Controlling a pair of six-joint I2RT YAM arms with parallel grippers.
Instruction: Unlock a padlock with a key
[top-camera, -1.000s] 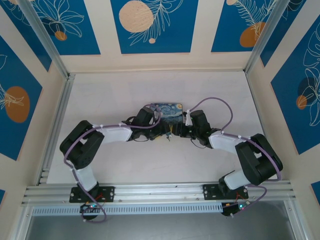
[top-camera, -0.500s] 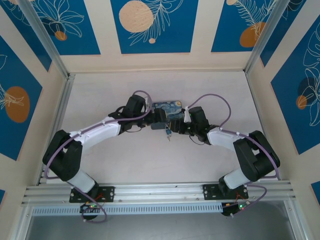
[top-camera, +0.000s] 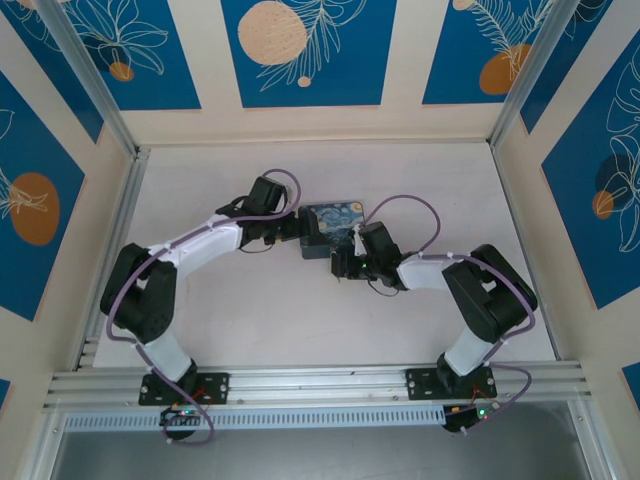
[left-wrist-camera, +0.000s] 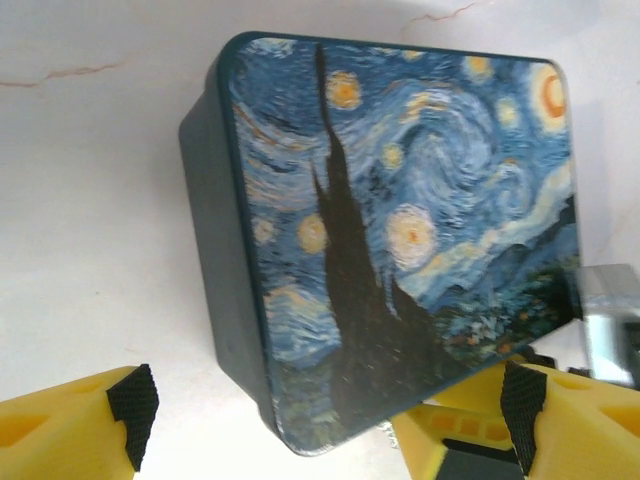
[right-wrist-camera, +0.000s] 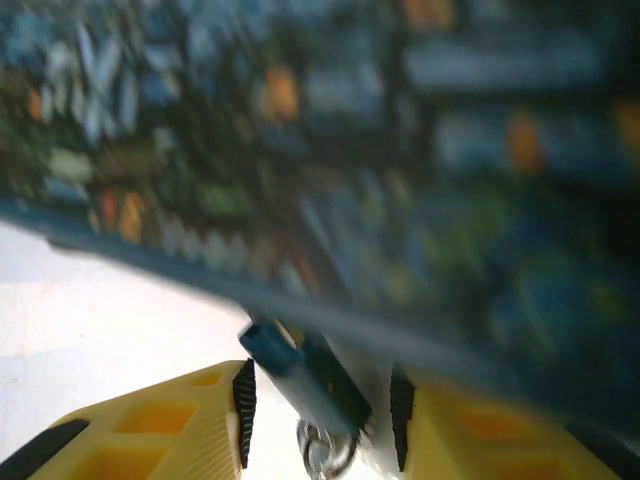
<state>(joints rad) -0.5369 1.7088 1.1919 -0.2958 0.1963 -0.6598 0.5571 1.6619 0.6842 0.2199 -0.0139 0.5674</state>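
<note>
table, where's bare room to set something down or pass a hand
Bare: the far strip of table between the back wall and the padlock; the right side between the right arm and the side wall; the near-centre patch between the left arm, right arm and front rail. Crowded: the middle, where the left gripper and right gripper meet at the padlock.

Bright even light, soft shadow beside the dark-blue starry-print box (left-wrist-camera: 400, 230), left wrist view sharp, right wrist view heavily blurred.
</note>
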